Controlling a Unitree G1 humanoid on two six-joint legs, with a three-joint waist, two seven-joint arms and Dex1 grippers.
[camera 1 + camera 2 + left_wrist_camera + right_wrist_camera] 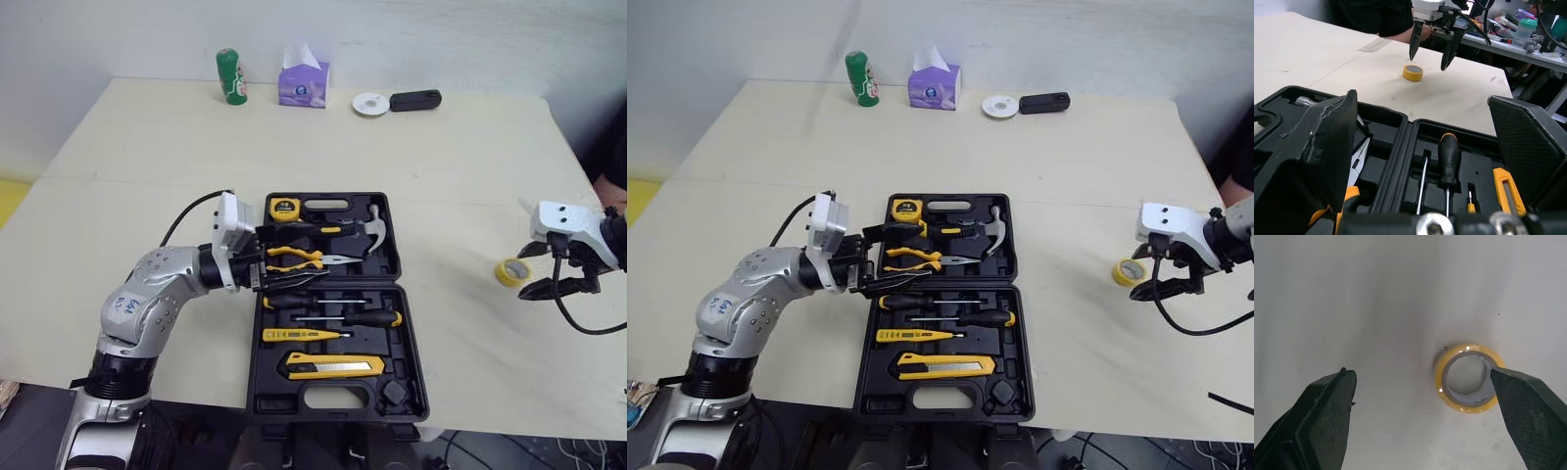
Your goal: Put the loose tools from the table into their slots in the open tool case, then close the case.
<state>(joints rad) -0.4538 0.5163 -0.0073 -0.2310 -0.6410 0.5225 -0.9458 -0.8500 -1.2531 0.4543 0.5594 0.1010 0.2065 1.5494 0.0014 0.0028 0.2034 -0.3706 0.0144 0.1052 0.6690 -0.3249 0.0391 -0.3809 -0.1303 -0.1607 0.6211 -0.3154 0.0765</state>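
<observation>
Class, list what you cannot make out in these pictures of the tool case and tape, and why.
- Head views: the left gripper covers part of the pliers; contact cannot be judged.
- Right wrist view: one finger of the right gripper overlaps the yellow tape roll; touching unclear.
- Head views: the green bottle has a label too small to read.

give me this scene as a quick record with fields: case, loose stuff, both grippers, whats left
case: tool case open on the table, lid flat
in slots: tape measure, hammer, pliers, screwdrivers, utility knife
loose: yellow tape roll on the table, right of the case
left gripper: open, at the case's left edge by the pliers
right gripper: open, over the tape roll, roll off-centre
left to do: stow roll, close case
</observation>
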